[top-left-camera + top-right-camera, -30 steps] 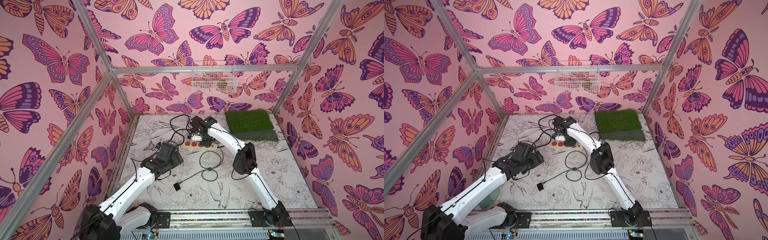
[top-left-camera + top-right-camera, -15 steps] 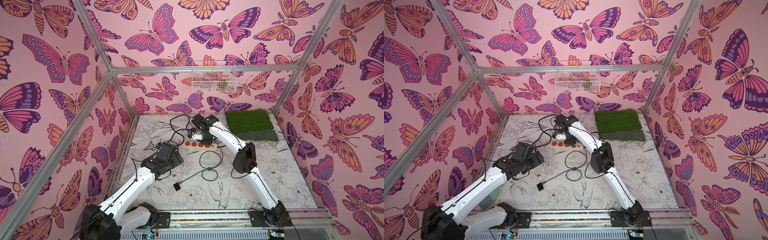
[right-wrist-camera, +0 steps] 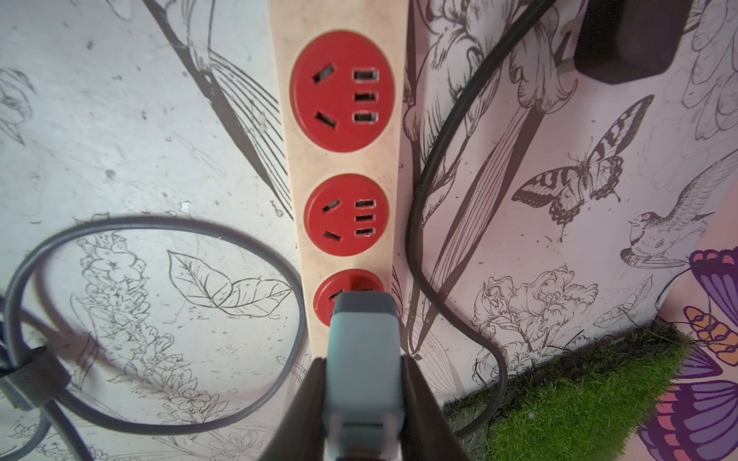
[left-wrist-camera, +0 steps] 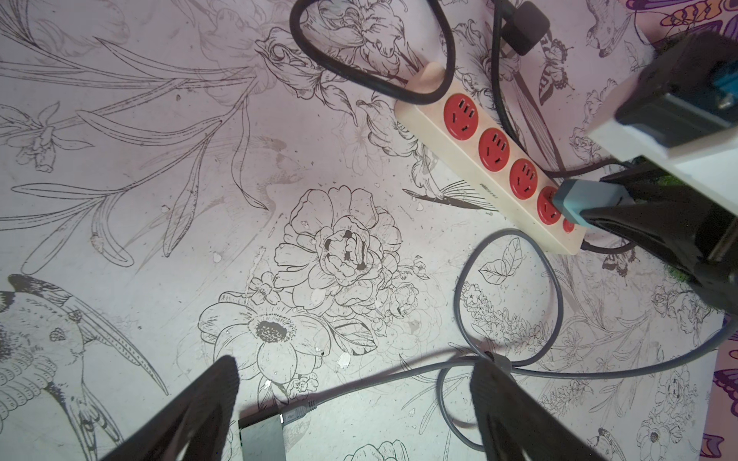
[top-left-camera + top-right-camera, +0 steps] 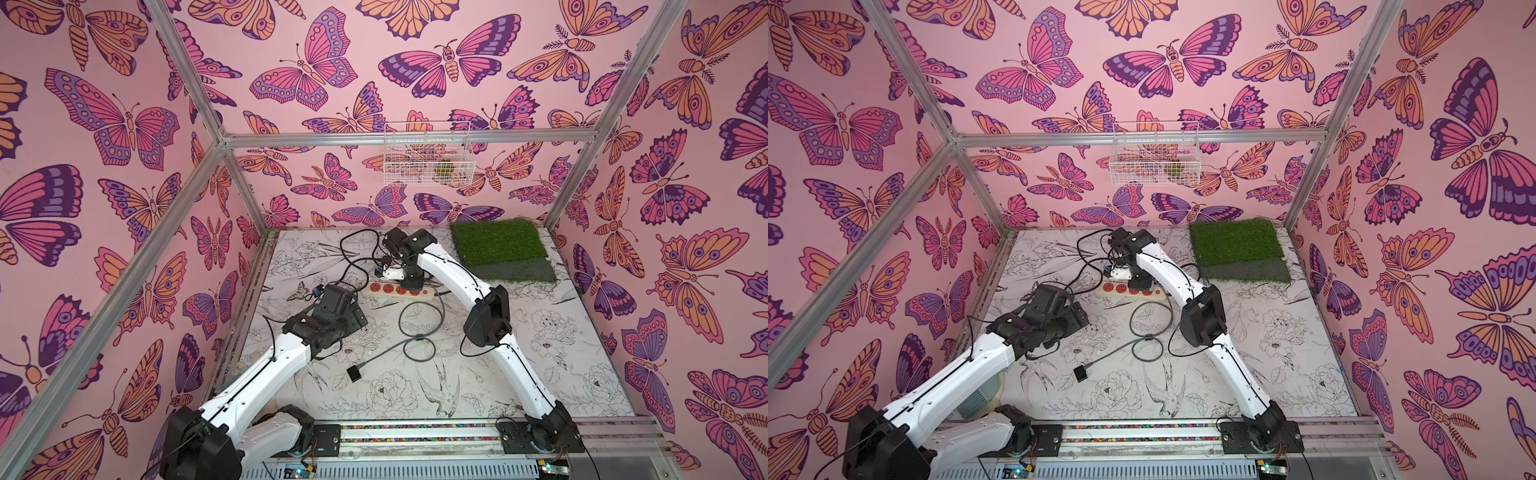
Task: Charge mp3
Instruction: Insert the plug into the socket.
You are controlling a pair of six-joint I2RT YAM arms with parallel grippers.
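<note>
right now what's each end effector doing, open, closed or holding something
Left end effector: open, holding nothing.
Right end effector: closed on the teal cube charger adapter, at a red socket of the cream plastic power strip.

Enclosure walls (image 5: 124,124) at 9, 12 and 3 o'clock: pink covering printed with large purple, magenta and orange butterflies. Silver aluminium frame (image 5: 407,139) follows the wall joints and crosses the rear wall. White wire basket (image 5: 426,153) hangs from that crossbar at 12 o'clock. Bench (image 5: 561,353): pale sheet with black line drawings of flowers, birds and leaves, speckled and scuffed in the wrist views. Green turf mat (image 5: 498,245) lies at 1 o'clock. Metal rail (image 5: 415,434) borders the bench at 6 o'clock. Lighting even, shadows soft.
</note>
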